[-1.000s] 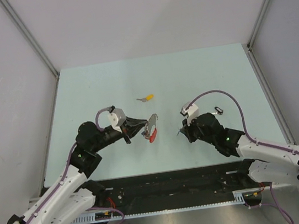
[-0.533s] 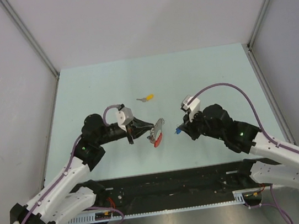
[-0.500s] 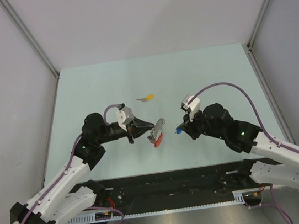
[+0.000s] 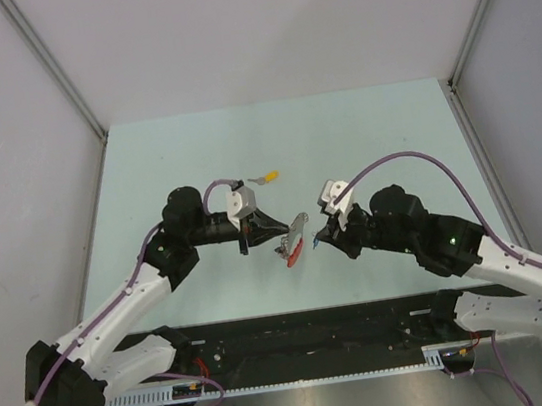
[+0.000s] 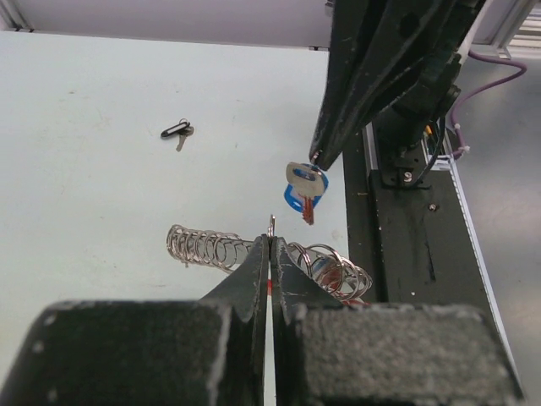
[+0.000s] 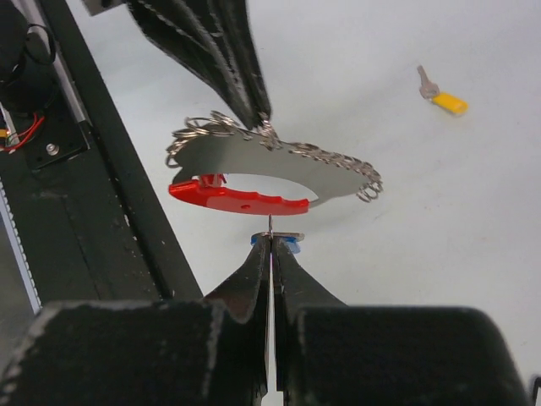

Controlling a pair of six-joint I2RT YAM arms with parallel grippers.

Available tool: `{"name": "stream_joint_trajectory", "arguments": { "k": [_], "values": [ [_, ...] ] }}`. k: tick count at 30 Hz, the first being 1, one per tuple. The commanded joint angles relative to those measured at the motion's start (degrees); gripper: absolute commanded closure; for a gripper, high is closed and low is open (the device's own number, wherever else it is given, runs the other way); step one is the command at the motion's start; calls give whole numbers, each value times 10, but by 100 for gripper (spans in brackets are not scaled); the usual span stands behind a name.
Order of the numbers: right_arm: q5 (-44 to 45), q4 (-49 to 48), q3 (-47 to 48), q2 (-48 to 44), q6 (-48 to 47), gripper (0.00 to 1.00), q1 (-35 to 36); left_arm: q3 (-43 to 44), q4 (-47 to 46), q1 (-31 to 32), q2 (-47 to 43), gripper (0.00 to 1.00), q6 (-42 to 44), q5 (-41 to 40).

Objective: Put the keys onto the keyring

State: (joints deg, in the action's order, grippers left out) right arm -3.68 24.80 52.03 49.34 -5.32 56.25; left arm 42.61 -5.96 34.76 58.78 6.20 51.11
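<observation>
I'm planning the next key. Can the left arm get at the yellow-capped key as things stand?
Probably not yet: the yellow-capped key lies unobstructed on the table close by, but the left fingers are shut on the keyring.

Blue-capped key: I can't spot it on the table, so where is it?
In the top view the blue-capped key hangs above the table, near its middle, pinched in the shut right gripper, just right of the keyring that the left gripper holds.

The keyring [image 6: 254,156] is shiny metal, the blue-capped key [image 5: 303,188] smooth plastic-headed, the table [image 4: 362,130] matt.
</observation>
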Motion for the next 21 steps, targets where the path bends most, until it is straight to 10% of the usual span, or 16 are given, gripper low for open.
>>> {"name": "stream_joint_trajectory", "arguments": {
  "k": [1, 21],
  "values": [
    [37, -6, 25, 6, -51, 100, 41, 17, -14, 5, -13, 99, 29, 40],
    [-104, -52, 36, 26, -213, 100, 27, -32, -44, 1, -75, 100, 82, 44]
  ]
}}
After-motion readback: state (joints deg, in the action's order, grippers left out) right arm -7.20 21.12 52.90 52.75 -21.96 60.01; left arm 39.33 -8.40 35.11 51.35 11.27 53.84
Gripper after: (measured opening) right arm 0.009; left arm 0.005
